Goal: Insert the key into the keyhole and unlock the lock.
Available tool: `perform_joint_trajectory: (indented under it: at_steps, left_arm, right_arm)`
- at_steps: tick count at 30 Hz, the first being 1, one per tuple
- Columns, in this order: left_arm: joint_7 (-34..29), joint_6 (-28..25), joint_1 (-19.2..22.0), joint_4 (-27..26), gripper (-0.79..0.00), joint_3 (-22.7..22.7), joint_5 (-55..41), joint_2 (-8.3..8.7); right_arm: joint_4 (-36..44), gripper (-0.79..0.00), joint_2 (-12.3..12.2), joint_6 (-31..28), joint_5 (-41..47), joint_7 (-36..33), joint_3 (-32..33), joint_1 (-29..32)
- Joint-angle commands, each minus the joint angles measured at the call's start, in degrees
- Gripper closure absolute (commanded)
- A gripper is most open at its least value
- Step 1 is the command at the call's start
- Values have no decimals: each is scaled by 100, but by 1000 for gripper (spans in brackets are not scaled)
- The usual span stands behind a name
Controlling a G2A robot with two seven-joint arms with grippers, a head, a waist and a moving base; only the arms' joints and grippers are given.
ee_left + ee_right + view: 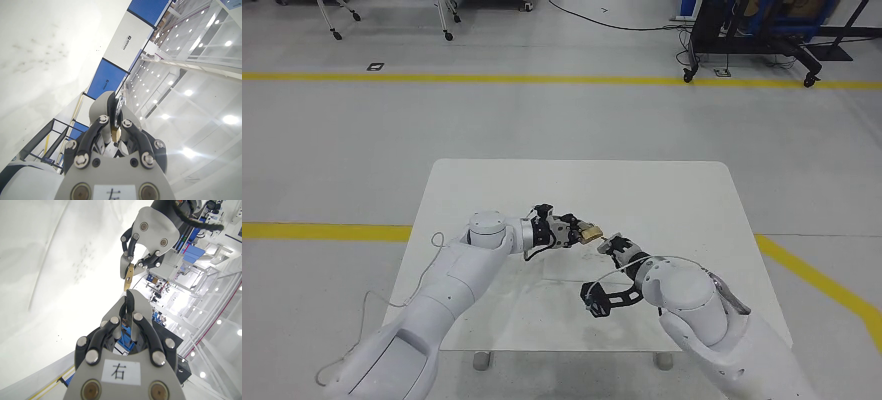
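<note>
Two arms: meeting mid-frame over the surface (682, 200).
Left end effector (117, 106): pinching brass lock (127, 285).
Keyhole (129, 279): right wrist view, mid-frame, facing right end effector (127, 296).
Right end effector: pressed together, just beside lock.

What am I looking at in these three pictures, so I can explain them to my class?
This is a two-armed robot working at a white table. One picture looks down from a camera above its arms. The other two come from cameras on each wrist, so each shows its own gripper up close. The left gripper is shut on a brass padlock, held up off the table. The right gripper is shut too, with its tips close to the padlock's keyhole. What it pinches is too hidden to name.
</note>
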State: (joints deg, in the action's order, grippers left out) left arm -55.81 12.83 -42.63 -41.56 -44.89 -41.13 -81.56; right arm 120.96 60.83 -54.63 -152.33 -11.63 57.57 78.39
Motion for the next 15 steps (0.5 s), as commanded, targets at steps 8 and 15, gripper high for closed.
perform_joint_trajectory:
  at_steps: [8,15]
  left_arm:
    - [62,48,-34,-65,0,-41,135,-11]
    - [59,51,-49,-73,0,-88,163,-23]
  right_arm:
    - [-65,0,142,-168,36,-442,-395,-221]
    - [-240,0,238,-243,244,-615,-491,-357]
